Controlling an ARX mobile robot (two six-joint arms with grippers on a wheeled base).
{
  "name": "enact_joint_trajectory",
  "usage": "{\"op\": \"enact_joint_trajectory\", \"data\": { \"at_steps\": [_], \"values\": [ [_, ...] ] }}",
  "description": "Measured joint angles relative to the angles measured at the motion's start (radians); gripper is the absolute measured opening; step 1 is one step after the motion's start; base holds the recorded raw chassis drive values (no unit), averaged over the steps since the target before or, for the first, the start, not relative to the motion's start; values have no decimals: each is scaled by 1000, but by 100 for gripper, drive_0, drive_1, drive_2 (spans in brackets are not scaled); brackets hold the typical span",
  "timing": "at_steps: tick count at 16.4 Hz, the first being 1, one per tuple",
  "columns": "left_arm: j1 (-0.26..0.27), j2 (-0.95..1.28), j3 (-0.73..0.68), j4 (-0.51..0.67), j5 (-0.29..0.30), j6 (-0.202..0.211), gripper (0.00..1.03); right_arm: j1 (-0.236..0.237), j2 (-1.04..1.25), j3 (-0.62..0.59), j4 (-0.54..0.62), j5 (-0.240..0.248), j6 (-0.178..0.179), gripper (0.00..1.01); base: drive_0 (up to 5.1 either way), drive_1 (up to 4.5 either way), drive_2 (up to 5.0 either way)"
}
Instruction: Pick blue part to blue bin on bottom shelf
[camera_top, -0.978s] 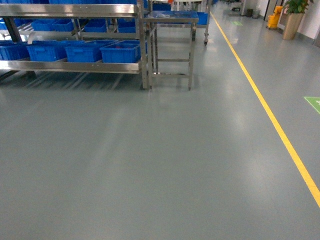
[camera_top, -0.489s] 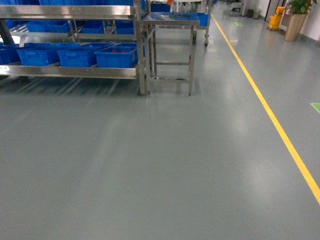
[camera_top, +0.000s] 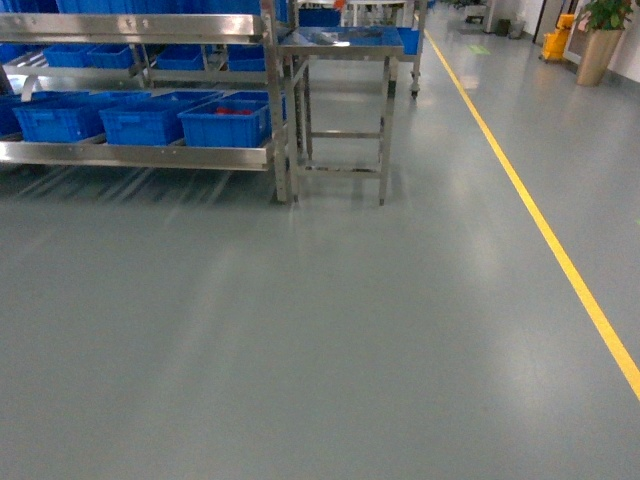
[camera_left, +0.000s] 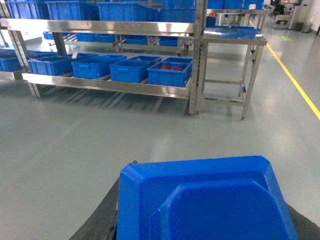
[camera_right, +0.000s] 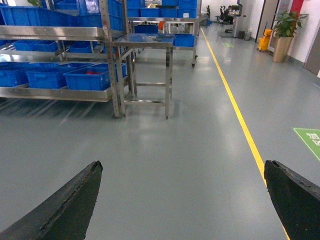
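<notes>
**Blue part clamped in left claw**

The blue part (camera_left: 205, 200), a smooth plastic block with bevelled corners, is gripped by the left claw (camera_left: 200, 220). Right claw (camera_right: 182, 200) pads are spread apart. Smooth-walled blue bins (camera_top: 225, 122) are carried on the stainless bottom shelf (camera_top: 140, 154).

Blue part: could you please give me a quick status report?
Left pincer shut on blue part. Right pincer open, empty. Bottom shelf ahead left, not yet reached. Nothing seen in the way.
</notes>
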Motion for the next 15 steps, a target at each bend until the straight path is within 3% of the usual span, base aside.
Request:
{"op": "enact_joint_trajectory", "data": {
  "at_steps": [15],
  "values": [
    [0, 2, 0, -1, 0, 0, 44, 0, 0, 0, 6, 0, 0, 98, 0, 418, -418]
  ]
}}
